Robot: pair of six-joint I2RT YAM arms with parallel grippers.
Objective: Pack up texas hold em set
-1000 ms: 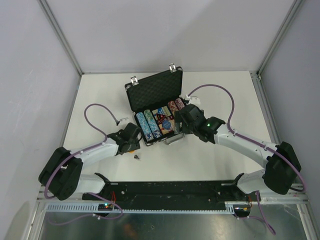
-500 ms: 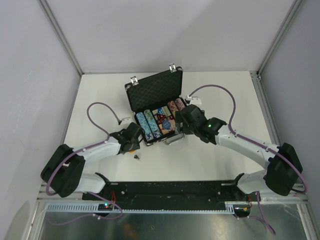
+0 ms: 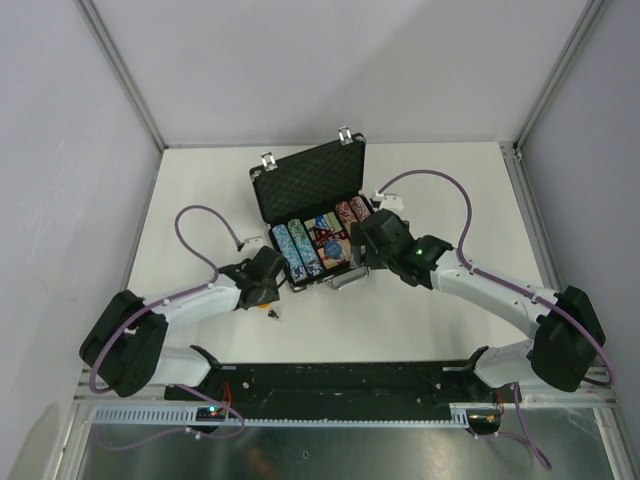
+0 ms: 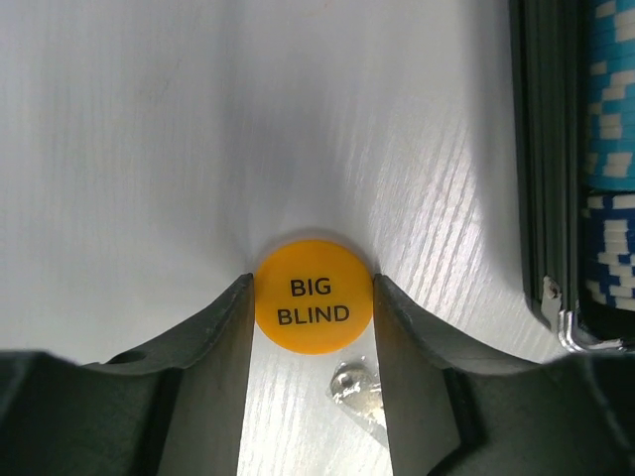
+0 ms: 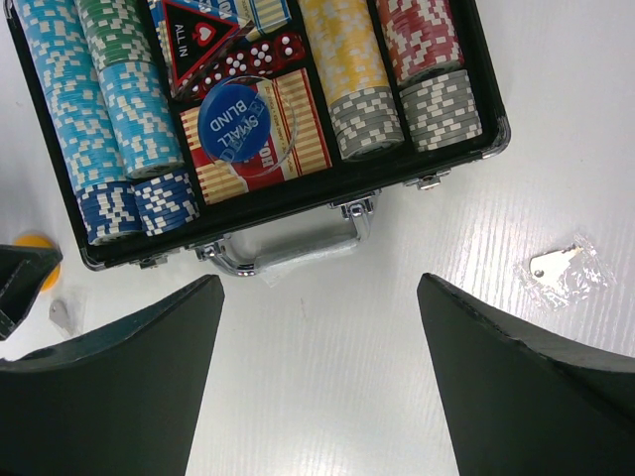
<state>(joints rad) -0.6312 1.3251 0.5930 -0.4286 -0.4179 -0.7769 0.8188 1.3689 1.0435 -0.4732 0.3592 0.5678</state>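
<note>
Briefcase (image 3: 305, 185) lies open, chips (image 5: 99, 119) inside; its orange BIG BLIND button (image 4: 314, 309) sits on the table (image 3: 430, 190) off the briefcase's near left corner, pinched edgewise by the left gripper (image 4: 313, 285). Right gripper (image 5: 319, 288) gapes open above the briefcase handle (image 5: 298, 248). Flat and thin, the button may pop free on lifting.

Big Blind button (image 4: 314, 310): orange, black lettering. Small Blind button (image 5: 236, 122): blue, white lettering. Chip rows (image 5: 60, 89): light blue, dark blue, green, yellow, grey, red, each white-striped. Dice (image 5: 248, 58): red, white pips. Briefcase (image 5: 308, 193): black, silver trim. Desk (image 5: 337, 327): white.
</note>
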